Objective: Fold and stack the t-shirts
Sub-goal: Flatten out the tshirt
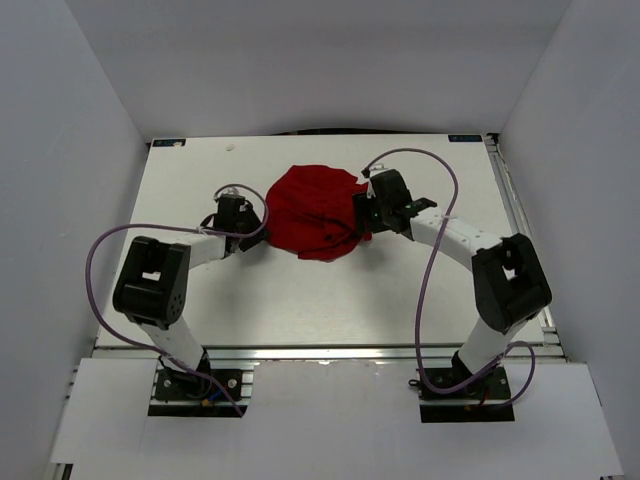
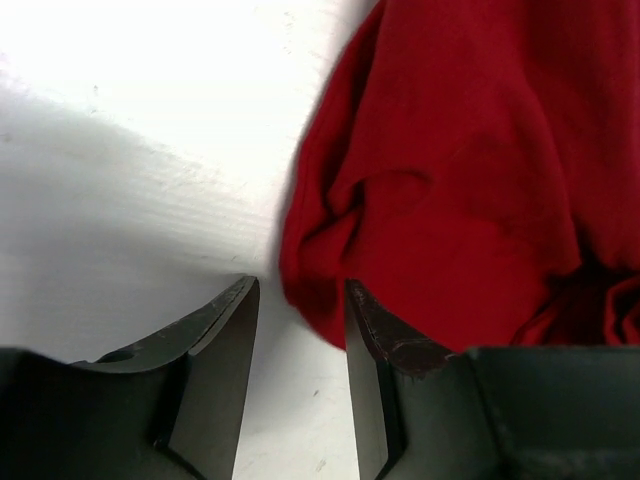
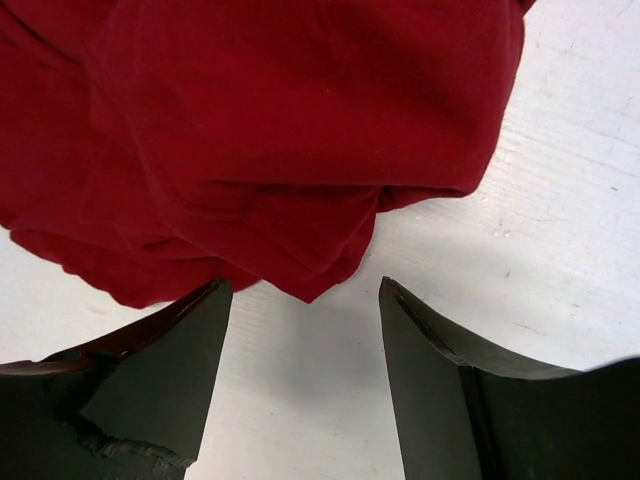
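Overhead, the bunched red t-shirt [image 1: 315, 215] lies on the table [image 1: 300, 300] between left gripper [image 1: 250, 218] and right gripper [image 1: 362, 212]. Left wrist view: fingers [image 2: 225, 340] spread, a cloth fold just beside one. Right wrist view: fingers [image 3: 430, 350] wide apart, cloth just ahead, unpinched

I see a plain bright red t-shirt [image 1: 315, 212], one colour all over, shading to darker red in its folds, on a white bench [image 1: 300, 300]. My left claw [image 2: 300, 290] and right claw [image 3: 305, 285] are both black. The arms [image 1: 455, 235] are white with black joints and trail purple cables [image 1: 418, 151]; the walls [image 1: 60, 150] around the bench are pale grey
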Tool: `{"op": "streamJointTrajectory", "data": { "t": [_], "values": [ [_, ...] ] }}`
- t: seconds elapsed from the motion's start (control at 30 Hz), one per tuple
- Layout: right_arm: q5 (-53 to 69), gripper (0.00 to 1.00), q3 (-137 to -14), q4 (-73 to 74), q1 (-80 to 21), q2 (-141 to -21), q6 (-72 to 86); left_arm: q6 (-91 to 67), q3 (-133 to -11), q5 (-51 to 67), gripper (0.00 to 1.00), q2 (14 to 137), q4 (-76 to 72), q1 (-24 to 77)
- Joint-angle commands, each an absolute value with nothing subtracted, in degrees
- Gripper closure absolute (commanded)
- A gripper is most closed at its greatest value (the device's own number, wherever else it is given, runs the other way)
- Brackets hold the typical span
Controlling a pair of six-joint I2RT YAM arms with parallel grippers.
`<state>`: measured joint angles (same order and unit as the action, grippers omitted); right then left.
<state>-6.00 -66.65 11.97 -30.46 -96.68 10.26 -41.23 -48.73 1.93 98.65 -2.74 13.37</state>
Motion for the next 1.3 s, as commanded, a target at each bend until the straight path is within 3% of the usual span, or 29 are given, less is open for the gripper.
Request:
{"op": "streamJointTrajectory", "data": {
  "t": [0.0, 0.07, 0.13, 0.17, 0.23, 0.43, 0.5, 0.57, 0.6, 0.8, 1.07, 1.27],
  "values": [
    [-6.41, 0.32, -68.91, 9.67, -30.67, -97.38, 9.93, -39.46, -47.72, -2.37, 0.49, 96.06, 3.07, 13.45],
    [-6.85, 0.32, -68.73, 8.97, -30.67, -98.08, 9.76, -39.03, -48.68, -2.81, 0.50, 96.76, 2.82, 13.45],
    [-6.86, 0.32, -68.73, 8.18, -30.67, -98.70, 9.84, -39.11, -49.83, -2.73, 0.57, 98.96, 2.55, 13.45],
    [-6.59, 0.31, -68.82, 7.65, -30.67, -99.75, 10.10, -39.20, -50.70, -2.38, 0.78, 100.10, 2.64, 13.45],
    [-5.02, 0.30, -69.43, 7.30, -30.67, -101.42, 10.81, -39.55, -53.08, -2.02, 1.00, 102.91, 2.90, 13.45],
    [-3.43, 0.30, -70.48, 2.73, -30.59, -106.42, 11.60, -39.38, -55.20, -2.37, 1.00, 103.11, 2.72, 13.45],
    [-2.99, 0.48, -71.63, 1.42, -30.59, -107.49, 11.25, -38.68, -55.54, -3.51, 1.00, 101.96, 3.16, 13.45],
    [-2.11, 0.93, -71.89, -0.52, -30.24, -108.02, 11.08, -37.80, -56.25, -4.91, 1.00, 99.50, 4.83, 13.45],
    [-2.28, 1.00, -72.85, 0.26, -30.15, -108.10, 11.07, -36.66, -56.95, -7.62, 1.00, 98.54, 5.97, 13.45],
    [-7.90, 1.00, -82.15, 12.99, -29.45, -96.79, 9.41, -30.43, -73.97, -19.23, 1.00, 89.31, 20.73, 13.45],
    [-12.21, 1.00, -99.83, 32.16, -28.83, -83.50, 5.36, -25.67, -115.95, -36.73, 1.00, 88.94, 41.73, 13.36],
    [-16.26, 1.00, -102.22, 34.54, -28.65, -74.46, 6.58, -22.68, -129.72, -45.51, 1.00, 88.34, 48.69, 13.36]
  ]
}}
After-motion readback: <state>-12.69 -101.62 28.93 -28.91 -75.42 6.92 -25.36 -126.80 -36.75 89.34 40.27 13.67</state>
